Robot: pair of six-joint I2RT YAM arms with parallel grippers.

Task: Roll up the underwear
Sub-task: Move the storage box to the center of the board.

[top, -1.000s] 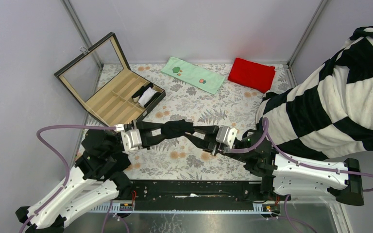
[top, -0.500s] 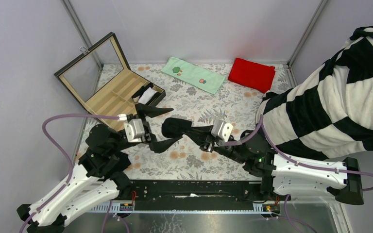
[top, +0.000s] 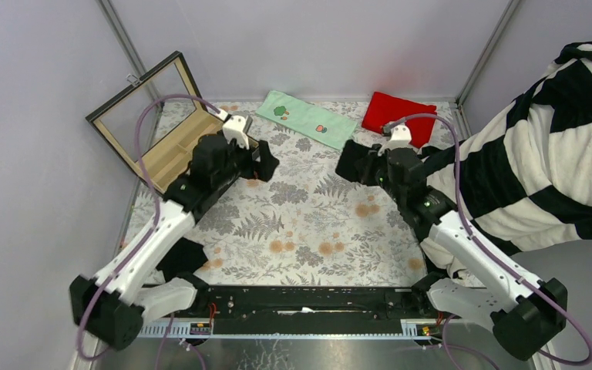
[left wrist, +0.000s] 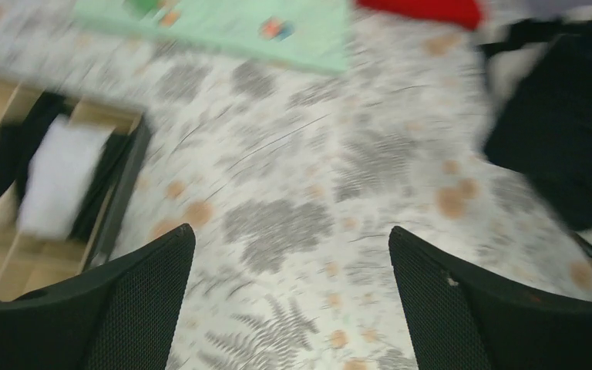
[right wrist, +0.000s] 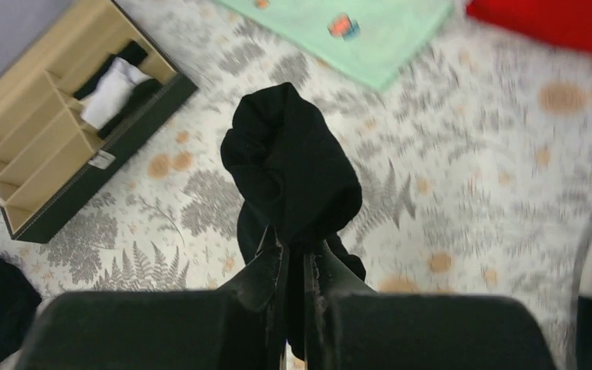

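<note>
A bunched black underwear (right wrist: 293, 166) hangs above the floral cloth, pinched at its lower end by my right gripper (right wrist: 297, 245), which is shut on it. From above, that gripper (top: 362, 166) and the underwear (top: 344, 164) are at the back right of centre, in front of the red cloth. My left gripper (top: 268, 163) hovers beside the box's right corner, apart from the underwear. Its jaws stand wide open with only floral cloth between them (left wrist: 291, 231). The underwear shows as a blurred black mass (left wrist: 566, 146) at the right of the left wrist view.
An open wooden box (top: 171, 150) with dividers stands at the back left and holds a white and black roll (right wrist: 116, 85). A green towel (top: 307, 119) and a red cloth (top: 398, 117) lie at the back. A black-and-white striped blanket (top: 539, 162) fills the right side.
The left gripper has let go of the underwear and opened wide. Both arms have swung from the near middle to the back, and the right gripper carries the underwear alone.
</note>
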